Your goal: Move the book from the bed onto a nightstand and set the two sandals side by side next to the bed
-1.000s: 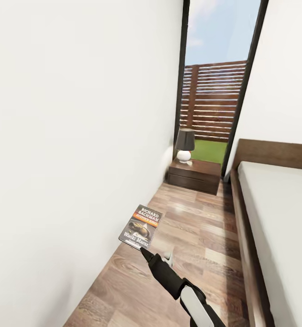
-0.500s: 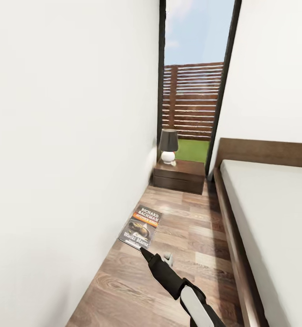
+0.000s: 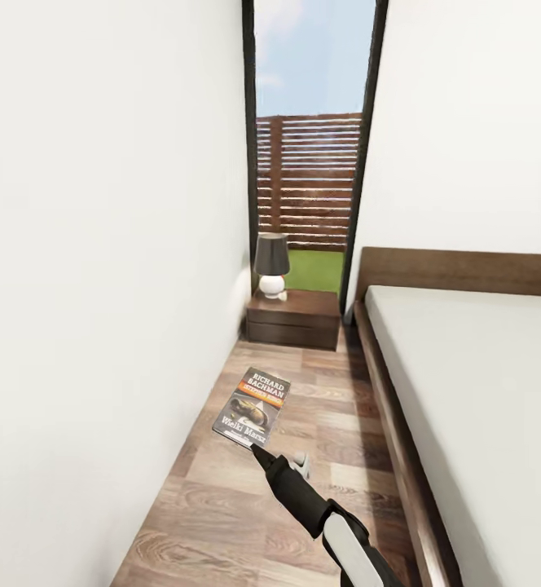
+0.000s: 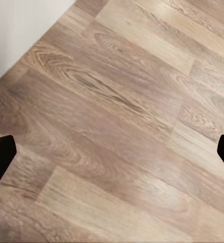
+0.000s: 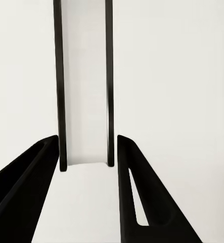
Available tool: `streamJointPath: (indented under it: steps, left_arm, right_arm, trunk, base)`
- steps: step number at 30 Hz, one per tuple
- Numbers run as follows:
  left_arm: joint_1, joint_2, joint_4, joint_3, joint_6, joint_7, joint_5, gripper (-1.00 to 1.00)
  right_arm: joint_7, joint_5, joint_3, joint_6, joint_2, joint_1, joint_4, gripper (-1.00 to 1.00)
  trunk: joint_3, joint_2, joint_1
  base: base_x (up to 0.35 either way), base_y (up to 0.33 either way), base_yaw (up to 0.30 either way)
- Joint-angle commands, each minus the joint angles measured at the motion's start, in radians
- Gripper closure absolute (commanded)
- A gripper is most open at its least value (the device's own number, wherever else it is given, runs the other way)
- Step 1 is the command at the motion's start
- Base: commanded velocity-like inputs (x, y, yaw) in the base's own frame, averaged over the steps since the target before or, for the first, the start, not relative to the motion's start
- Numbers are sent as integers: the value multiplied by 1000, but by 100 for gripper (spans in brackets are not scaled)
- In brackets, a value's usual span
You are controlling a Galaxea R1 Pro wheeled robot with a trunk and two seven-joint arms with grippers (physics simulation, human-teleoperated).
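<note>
The book (image 3: 252, 406), a dark paperback with an orange band, hangs flat above the wood floor. My right gripper (image 3: 258, 448) is shut on its near corner. In the right wrist view the book (image 5: 84, 76) runs edge-on between the two black fingers (image 5: 26, 192). The nightstand (image 3: 293, 319) stands against the far window, at the head of the bed (image 3: 466, 383), which runs along the right. My left gripper (image 4: 112, 157) is open over bare floor planks. The two sandals are out of view.
A lamp (image 3: 271, 265) with a dark shade and white base stands on the nightstand's left half. A white wall (image 3: 99, 285) closes the left side, leaving a narrow floor aisle (image 3: 303, 391) between it and the bed frame. A tall black-framed window (image 3: 311, 163) is behind.
The whole view has swung, so the window, nightstand and bed now sit further left in the picture. The right arm and the held book keep their place in the view.
</note>
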Motion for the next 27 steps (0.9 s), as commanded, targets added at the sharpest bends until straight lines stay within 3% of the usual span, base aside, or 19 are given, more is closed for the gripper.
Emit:
streamJointPath:
  steps: [1, 27]
  left_arm:
    - [0, 0, 1, 9, -2, -4, -7, -100]
    - [0, 0, 1, 9, -2, -4, -7, -100]
  right_arm:
    - [1, -13, 0, 8, 0, -1, 0, 100]
    - [26, -13, -2, 6, 0, -1, 0, 100]
  trunk:
    - [-1, 0, 0]
    - [-1, 0, 0]
  base:
    - [270, 139, -172]
    - [270, 142, -85]
